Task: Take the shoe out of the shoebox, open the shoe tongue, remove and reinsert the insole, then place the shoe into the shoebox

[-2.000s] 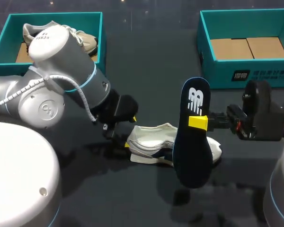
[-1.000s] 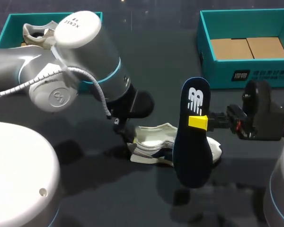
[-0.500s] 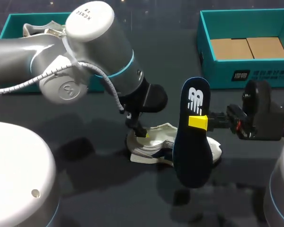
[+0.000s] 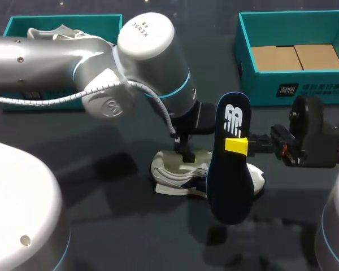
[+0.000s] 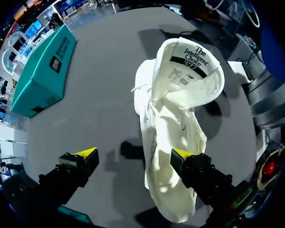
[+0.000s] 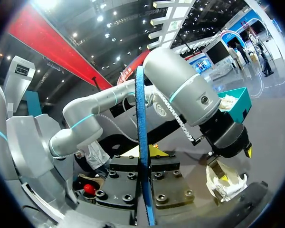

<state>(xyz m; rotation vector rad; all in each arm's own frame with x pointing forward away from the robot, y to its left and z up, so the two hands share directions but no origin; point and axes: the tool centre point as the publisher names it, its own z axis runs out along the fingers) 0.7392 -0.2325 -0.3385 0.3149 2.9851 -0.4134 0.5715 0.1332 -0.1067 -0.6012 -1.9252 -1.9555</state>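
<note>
A white shoe sits upright on the dark table, mid-table. In the left wrist view the shoe shows its tongue folded back and its mouth wide. My left gripper hangs open just above it; its gripper has one fingertip over the shoe's side and the other over bare table. My right gripper is shut on a dark navy insole, held upright in front of the shoe's toe. That insole stands edge-on between my right gripper fingers.
A teal shoebox with a bare cardboard floor stands at the back right. Another teal box at the back left holds a second shoe, mostly hidden by my left arm. The teal box also shows beyond the shoe.
My left arm has swung to the right, from beside the shoe's heel to directly over the shoe, its gripper staying open. The right arm and the insole have not moved.
</note>
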